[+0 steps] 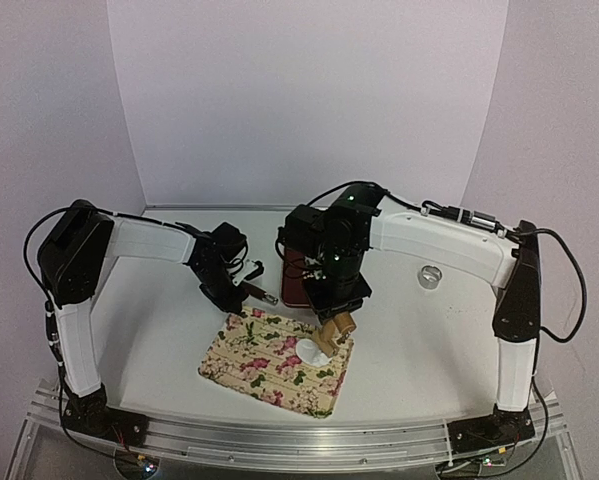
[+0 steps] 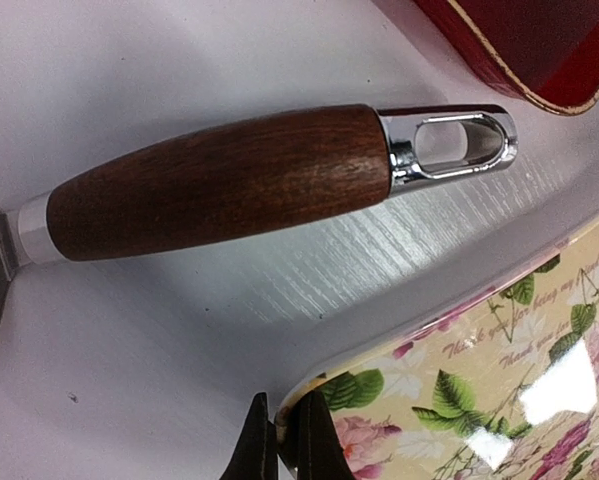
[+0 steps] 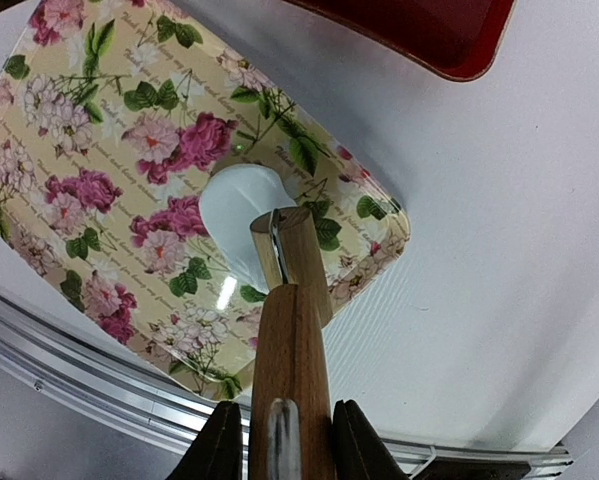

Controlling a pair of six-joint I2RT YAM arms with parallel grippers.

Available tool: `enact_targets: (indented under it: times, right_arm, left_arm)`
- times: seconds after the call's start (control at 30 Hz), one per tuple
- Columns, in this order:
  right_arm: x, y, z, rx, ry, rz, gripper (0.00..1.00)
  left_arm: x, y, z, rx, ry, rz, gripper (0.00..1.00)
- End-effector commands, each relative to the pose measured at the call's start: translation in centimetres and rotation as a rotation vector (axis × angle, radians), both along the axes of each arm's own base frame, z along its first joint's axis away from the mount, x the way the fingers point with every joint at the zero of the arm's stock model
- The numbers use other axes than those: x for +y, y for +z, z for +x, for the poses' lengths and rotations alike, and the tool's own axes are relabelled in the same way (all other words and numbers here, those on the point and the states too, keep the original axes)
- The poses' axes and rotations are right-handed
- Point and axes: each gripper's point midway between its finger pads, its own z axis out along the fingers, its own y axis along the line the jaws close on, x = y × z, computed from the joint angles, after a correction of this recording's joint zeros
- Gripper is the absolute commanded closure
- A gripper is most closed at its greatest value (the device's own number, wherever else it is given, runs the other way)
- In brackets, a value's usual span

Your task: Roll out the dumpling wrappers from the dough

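Wrapper [image 3: 237,210] lies on tray [image 3: 99,150], at roller [image 3: 291,330] tip. Right pincer [image 3: 287,445] clamped on roller handle; left pincer [image 2: 279,445] closed on tray edge. Wrapper likely soft, sticky, tears easily; lift by edge.

A fixed camera looks down from above the near edge across the whole table [image 1: 429,340]. Two wrist cameras look down from close range; all three views share the floral tray [image 1: 264,375].
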Motion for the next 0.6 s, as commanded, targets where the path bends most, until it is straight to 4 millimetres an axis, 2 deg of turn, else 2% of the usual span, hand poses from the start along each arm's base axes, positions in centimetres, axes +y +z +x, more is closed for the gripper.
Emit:
enact_targets:
  times: [0.0,0.57]
  right_arm:
    - [-5.7,1.1,-4.0,0.151,0.04,-0.236,1.0]
    - [-3.9,-1.4,-4.9,0.211,0.094,-0.189,1.0]
  left_arm:
    - [2.0,-2.9,0.0,0.023,-0.006,0.123,1.0]
    - [1.6,-3.1,0.3,0.036,0.0,0.121,1.0]
